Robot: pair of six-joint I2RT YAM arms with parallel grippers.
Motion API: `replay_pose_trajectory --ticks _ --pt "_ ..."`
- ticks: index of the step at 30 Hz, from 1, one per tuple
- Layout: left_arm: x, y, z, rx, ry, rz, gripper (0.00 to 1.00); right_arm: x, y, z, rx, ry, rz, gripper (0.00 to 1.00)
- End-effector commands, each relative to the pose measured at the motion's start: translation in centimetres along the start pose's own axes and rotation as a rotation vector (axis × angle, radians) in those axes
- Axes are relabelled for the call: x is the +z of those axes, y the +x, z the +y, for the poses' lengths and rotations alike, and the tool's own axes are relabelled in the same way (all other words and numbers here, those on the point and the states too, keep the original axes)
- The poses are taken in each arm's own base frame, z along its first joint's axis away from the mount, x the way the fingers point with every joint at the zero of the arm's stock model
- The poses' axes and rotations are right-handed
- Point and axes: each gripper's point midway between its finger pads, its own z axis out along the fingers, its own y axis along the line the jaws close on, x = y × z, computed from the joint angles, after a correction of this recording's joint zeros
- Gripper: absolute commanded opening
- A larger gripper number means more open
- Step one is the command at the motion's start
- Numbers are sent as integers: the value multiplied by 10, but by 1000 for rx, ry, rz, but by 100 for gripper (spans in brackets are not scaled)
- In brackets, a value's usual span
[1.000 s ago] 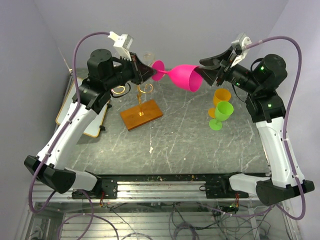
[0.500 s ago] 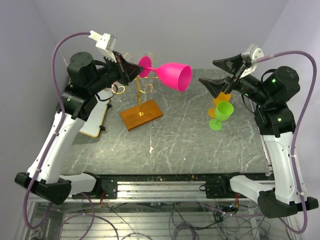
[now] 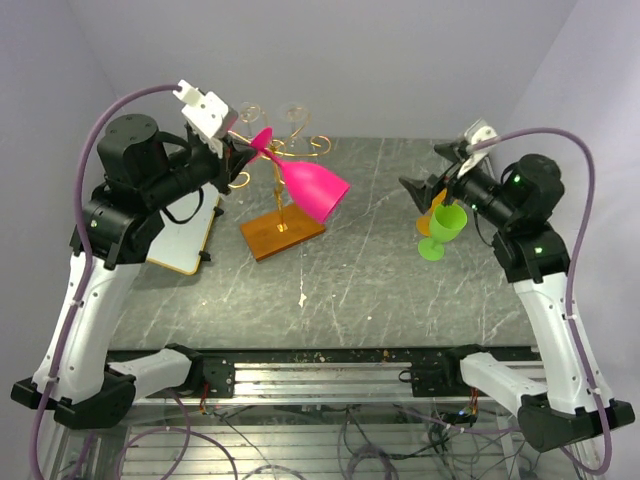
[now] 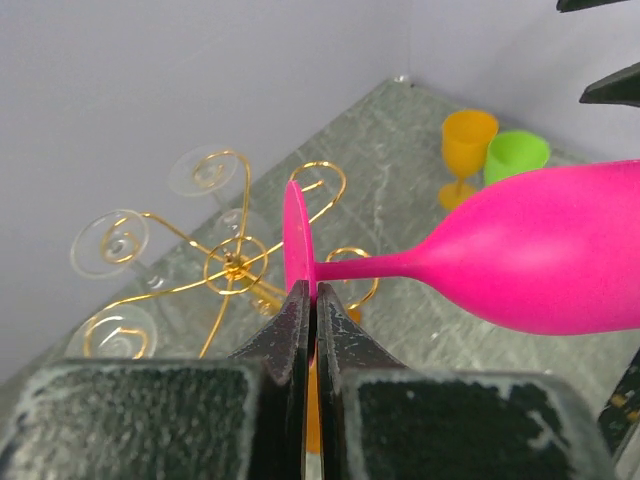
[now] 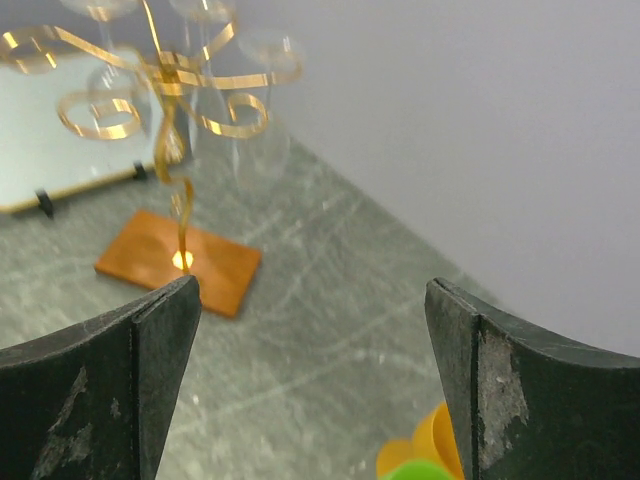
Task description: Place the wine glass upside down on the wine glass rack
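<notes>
- Left gripper (image 4: 312, 300) is pinched shut on the flat foot of the pink wine glass (image 3: 312, 188).
- The glass hangs in the air, tilted, with its bowl lower than its foot (mouth aimed down toward the table (image 3: 400, 290)).
- It crosses in front of the gold rack (image 3: 283, 228) near the pole and is not hung on any curl; whether it touches the rack cannot be told.
- Clear glasses (image 4: 113, 240) sit in the rack's curls.
- Right gripper (image 3: 425, 167) is spread wide and empty, high above the table.
</notes>
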Motion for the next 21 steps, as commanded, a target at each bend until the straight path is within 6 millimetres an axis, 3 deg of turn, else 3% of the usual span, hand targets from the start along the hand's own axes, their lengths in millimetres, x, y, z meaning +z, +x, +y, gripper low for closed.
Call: replay_pose_trajectory --ticks 1,12,21 --pt "-20 9 4 199 -4 69 7 -7 61 -5 -57 62 136 94" --pt "-26 41 15 475 -4 213 7 -14 157 14 -2 42 279 99" --pt "-11 60 37 593 -89 296 7 -19 178 27 35 -13 317 100"
